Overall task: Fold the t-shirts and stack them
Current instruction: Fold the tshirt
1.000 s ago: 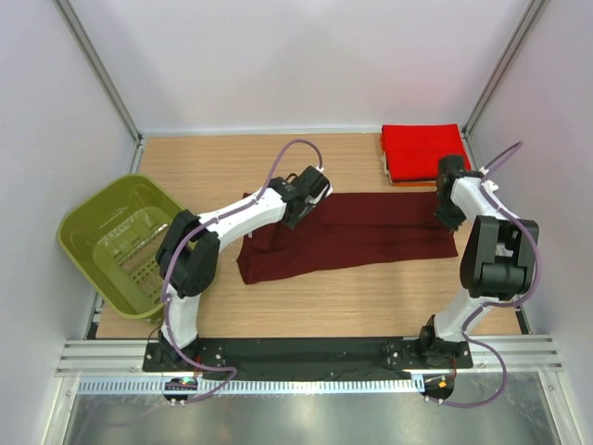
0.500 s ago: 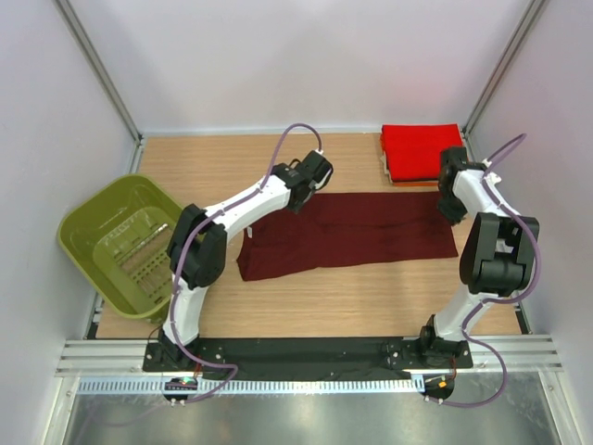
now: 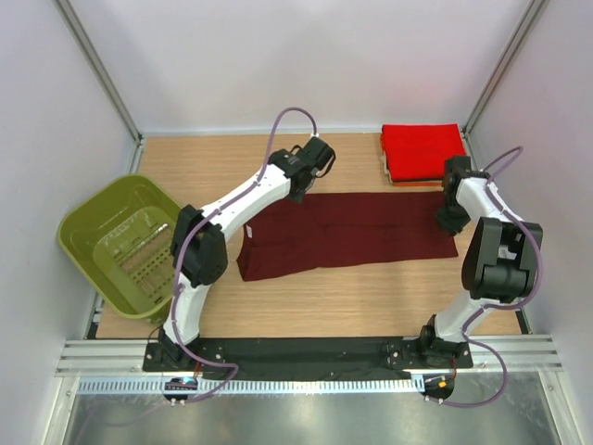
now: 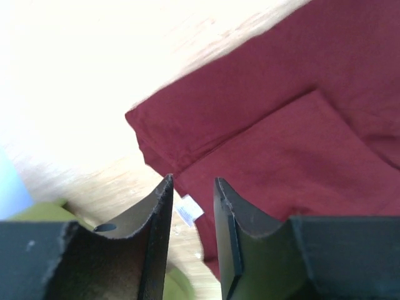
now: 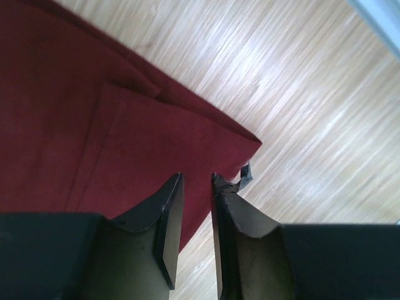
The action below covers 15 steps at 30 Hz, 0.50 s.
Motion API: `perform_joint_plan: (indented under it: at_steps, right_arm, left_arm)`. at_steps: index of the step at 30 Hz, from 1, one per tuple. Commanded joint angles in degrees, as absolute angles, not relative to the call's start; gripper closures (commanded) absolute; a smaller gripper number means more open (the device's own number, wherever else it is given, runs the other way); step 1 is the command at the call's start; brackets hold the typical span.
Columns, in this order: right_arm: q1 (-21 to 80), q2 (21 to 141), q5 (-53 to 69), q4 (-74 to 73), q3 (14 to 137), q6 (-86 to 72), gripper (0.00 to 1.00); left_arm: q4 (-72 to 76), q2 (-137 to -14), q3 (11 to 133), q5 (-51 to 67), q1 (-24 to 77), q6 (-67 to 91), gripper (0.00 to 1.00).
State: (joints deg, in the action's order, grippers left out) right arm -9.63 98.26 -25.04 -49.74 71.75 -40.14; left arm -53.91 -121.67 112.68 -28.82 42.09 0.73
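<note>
The dark maroon t-shirt lies flat on the table as a long folded strip, and shows in the left wrist view and the right wrist view. My left gripper hovers at the strip's far edge, left of its middle, with jaws slightly apart and empty. A white tag shows between them, below on the cloth. My right gripper is above the strip's right end, with jaws slightly apart and empty. The folded bright red t-shirt tops a stack with thin orange and dark layers at the back right.
The olive-green basket stands tilted at the table's left edge, and a bit of it shows in the left wrist view. White walls with metal posts enclose the wooden table on three sides.
My left gripper has lifted off the maroon shirt and moved toward the far side. My right gripper has stayed over the shirt's right end. The strip lies flatter.
</note>
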Motion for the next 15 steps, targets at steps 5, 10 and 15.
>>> perform_joint_plan:
  at_steps: [5,10,15]
  right_arm:
    - [-11.4,96.2,-16.9,-41.7,63.2,-36.4,0.69]
    - [-12.5,98.6,-21.1,-42.4,60.7,-37.4,0.72]
    - [-14.0,94.6,-20.8,-42.1,56.2,-36.7,0.72]
  left_arm:
    - [-63.3,-113.1,108.4,-25.9,40.7,11.8,0.65]
    - [-65.1,-110.7,103.6,-18.5,36.0,16.4,0.64]
    - [-62.8,-109.4,101.7,-7.7,30.0,19.0,0.61]
